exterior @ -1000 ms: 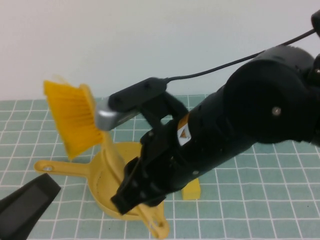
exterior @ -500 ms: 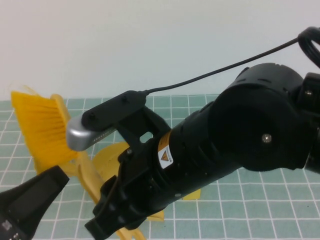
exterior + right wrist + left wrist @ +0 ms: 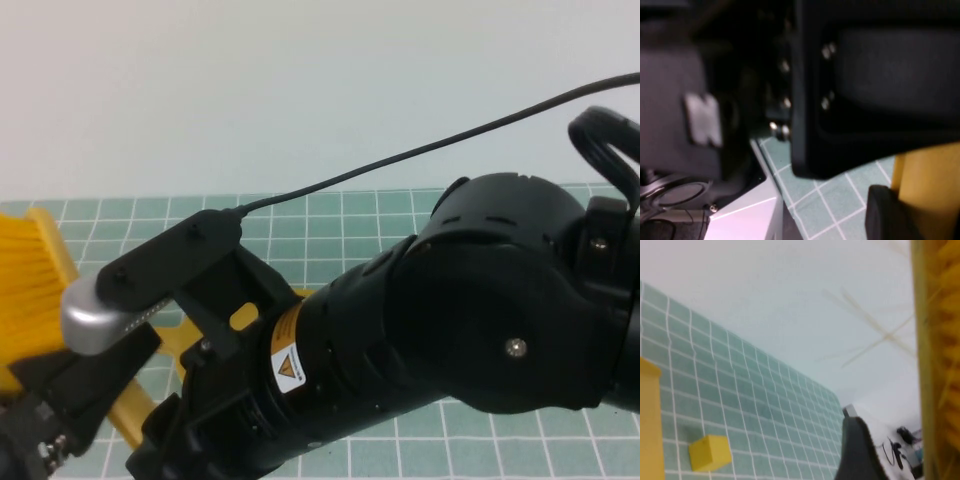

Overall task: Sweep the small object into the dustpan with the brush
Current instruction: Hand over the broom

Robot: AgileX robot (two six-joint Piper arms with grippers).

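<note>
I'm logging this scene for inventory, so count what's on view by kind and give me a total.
Brush: 1, the brush, raised, in the right gripper.
Small cube: 1, the small object, on the tiled mat.
Dustpan: 1, the dustpan, mostly hidden.
Grippers: 2, counting the left gripper, low at the left.
Total: 5.

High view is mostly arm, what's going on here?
The right arm reaches across toward the robot's left and fills the high view, so the right gripper is hidden low at that side. The brush sits at the far left, bristles raised off the tiled mat. The left gripper is at the lower left. The left wrist view shows the small cube lying unswept on the mat.
</note>
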